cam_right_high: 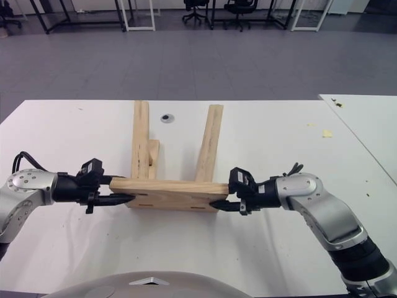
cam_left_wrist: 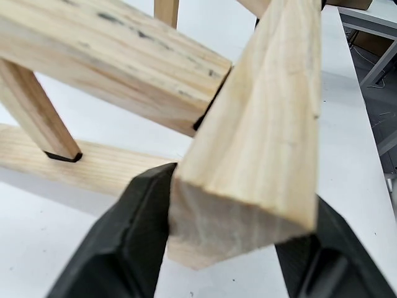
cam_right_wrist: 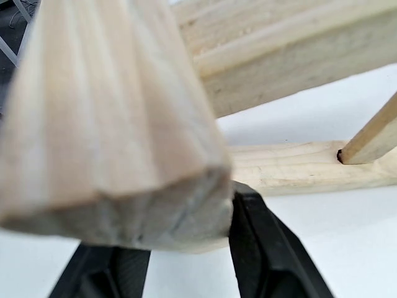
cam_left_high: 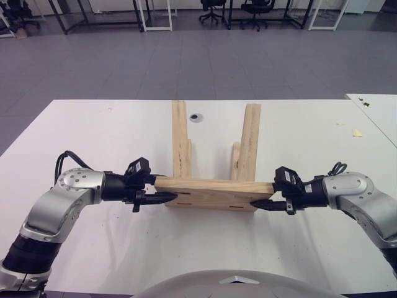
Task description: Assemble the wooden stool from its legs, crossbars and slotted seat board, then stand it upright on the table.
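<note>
At the near middle of the white table (cam_left_high: 93, 130), the stool lies on its side. Its seat board (cam_left_high: 214, 192) stands on edge toward the robot, and two long legs (cam_left_high: 179, 133) (cam_left_high: 251, 139) run away from it toward the far side. The wood is pale, straight-grained pine with square-cut ends, and short dark slots (cam_left_high: 182, 200) show in the board's face. A thin crossbar (cam_left_wrist: 37, 118) enters a dark socket in one rail.

The left gripper (cam_left_high: 162, 197) clamps the board's left end, with its black, matte fingers (cam_left_wrist: 124, 248) pressed on both faces. The right gripper (cam_left_high: 263, 203) clamps the right end in the same way, and one of its fingers (cam_right_wrist: 273, 248) shows beneath the end grain.

A small round grommet (cam_left_high: 197, 117) sits in the tabletop between the legs. A second white table (cam_left_high: 378, 112) stands at the right, beyond some yellow scraps. Beyond lie a grey floor (cam_left_high: 217, 56) and office chairs (cam_left_high: 257, 9).
</note>
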### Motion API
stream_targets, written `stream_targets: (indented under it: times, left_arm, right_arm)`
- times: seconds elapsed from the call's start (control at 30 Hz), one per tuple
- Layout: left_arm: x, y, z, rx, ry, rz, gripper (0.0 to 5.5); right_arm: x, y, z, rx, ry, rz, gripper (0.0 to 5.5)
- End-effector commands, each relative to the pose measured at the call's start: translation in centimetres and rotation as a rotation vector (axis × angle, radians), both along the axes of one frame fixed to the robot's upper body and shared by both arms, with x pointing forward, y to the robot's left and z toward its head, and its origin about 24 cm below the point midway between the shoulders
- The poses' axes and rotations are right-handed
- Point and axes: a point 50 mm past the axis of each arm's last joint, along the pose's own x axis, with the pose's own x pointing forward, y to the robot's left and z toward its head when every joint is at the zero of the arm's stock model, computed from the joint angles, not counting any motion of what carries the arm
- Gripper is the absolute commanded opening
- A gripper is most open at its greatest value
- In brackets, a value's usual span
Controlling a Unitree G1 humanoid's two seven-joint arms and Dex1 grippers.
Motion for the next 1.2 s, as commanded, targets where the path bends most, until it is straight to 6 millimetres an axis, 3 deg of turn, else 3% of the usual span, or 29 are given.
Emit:
stream_targets:
  times: [0.03, 0.17, 0.27, 0.33, 0.5, 0.67, 0.77, 0.9, 1.07, 1.2]
  left_arm:
    - [0.1, -0.1, 1.3, -0.028, -0.023, -0.043, 2.11]
    - [1.3, -0.3, 6.0, -0.114, -0.113, -0.122, 1.95]
    - [2.7, -1.6, 13.0, -0.251, -0.097, -0.266, 1.84]
    - [2.3, -1.7, 15.8, -0.281, 0.051, -0.368, 1.77]
    - [2.5, 0.3, 19.8, -0.348, 0.465, -0.333, 1.5]
    - [3.9, 0.5, 21.1, -0.444, 0.684, -0.336, 1.31]
    - [5.4, 0.3, 20.1, -0.517, 0.821, -0.319, 1.31]
    - [5.4, 0.7, 16.4, -0.558, 1.047, -0.294, 1.31]
    - [4.6, 1.0, 13.2, -0.534, 1.201, -0.255, 1.31]
    - [4.8, 1.0, 10.0, -0.383, 1.204, -0.115, 1.31]
  right_arm:
    - [0.9, 0.3, 1.3, 0.069, -0.057, 0.014, 1.66]
    - [1.6, 0.5, 5.1, 0.169, -0.067, 0.067, 1.66]
    - [1.4, 0.8, 11.6, 0.309, 0.033, 0.207, 1.65]
    - [0.8, 0.9, 15.8, 0.409, 0.144, 0.331, 1.64]
    - [1.6, 0.0, 23.1, 0.503, 0.428, 0.381, 1.53]
    - [2.7, 0.6, 25.8, 0.601, 0.649, 0.452, 1.33]
    - [4.1, 1.6, 24.3, 0.652, 0.878, 0.479, 1.33]
    - [4.8, 2.4, 20.9, 0.655, 1.155, 0.475, 1.33]
    - [4.9, 2.0, 15.7, 0.606, 1.307, 0.343, 1.33]
    - [4.9, 1.0, 11.6, 0.61, 1.363, 0.192, 1.34]
